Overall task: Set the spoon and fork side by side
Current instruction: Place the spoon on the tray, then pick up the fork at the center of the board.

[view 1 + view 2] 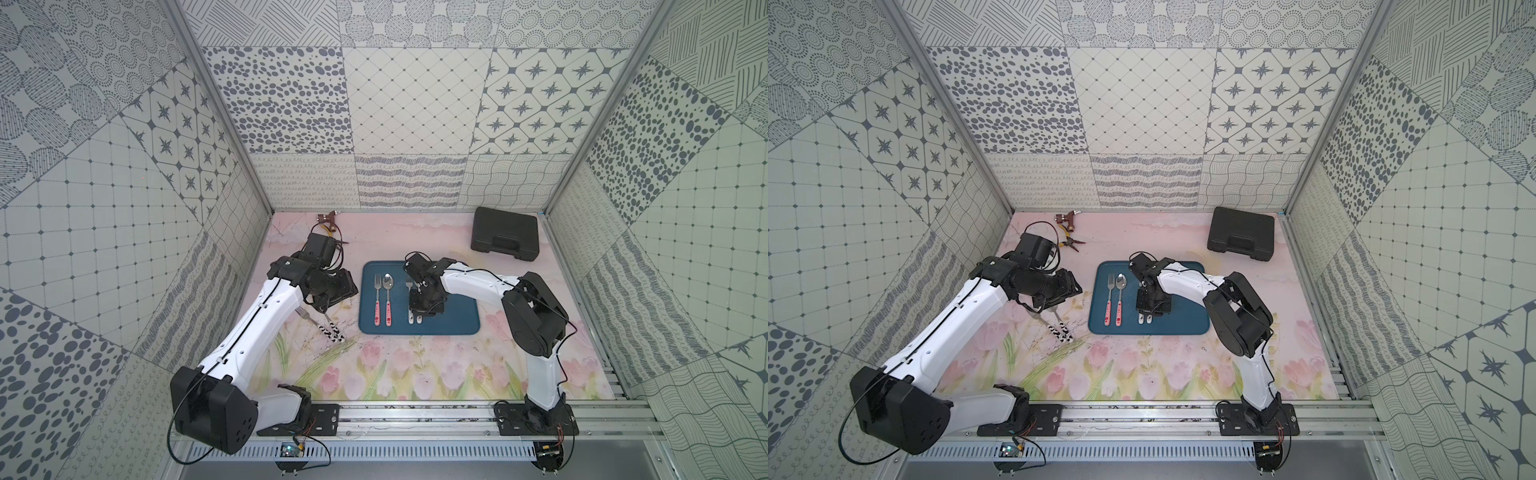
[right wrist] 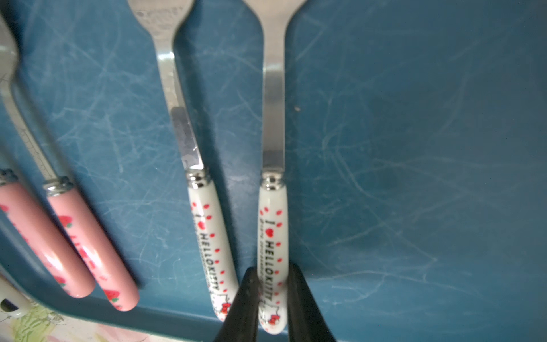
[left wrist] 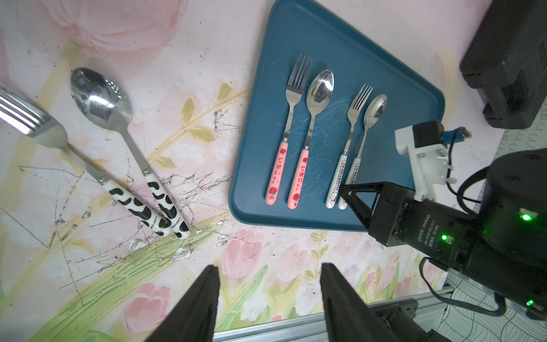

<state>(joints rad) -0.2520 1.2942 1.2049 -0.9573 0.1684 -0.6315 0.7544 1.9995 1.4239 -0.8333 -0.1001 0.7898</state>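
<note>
The right gripper (image 2: 272, 277) has its jaws clamped on the Hello Kitty spoon (image 2: 273, 207), which lies on the blue tray (image 2: 414, 148) just right of the Hello Kitty fork (image 2: 207, 219), likely to true up the pair. The left gripper (image 3: 269, 275) hangs over the tabletop (image 3: 207, 88), jaws apart and empty.

Floral tabletop (image 1: 415, 374): blue tray (image 1: 457, 320), black case (image 1: 505, 232), cow-print fork (image 3: 130, 204), cow-print spoon (image 3: 100, 97), prob. pliers (image 1: 1069, 242).

White shells and black joints on left arm (image 1: 257, 332) and right arm (image 1: 473, 282). Thin black cables (image 1: 168, 436) looping near lower edge. Ribbed black fingers (image 3: 201, 305), wedge-shaped. Green lights, small white print on black motor housing (image 3: 426, 228); white screwed camera bracket (image 3: 420, 160).
</note>
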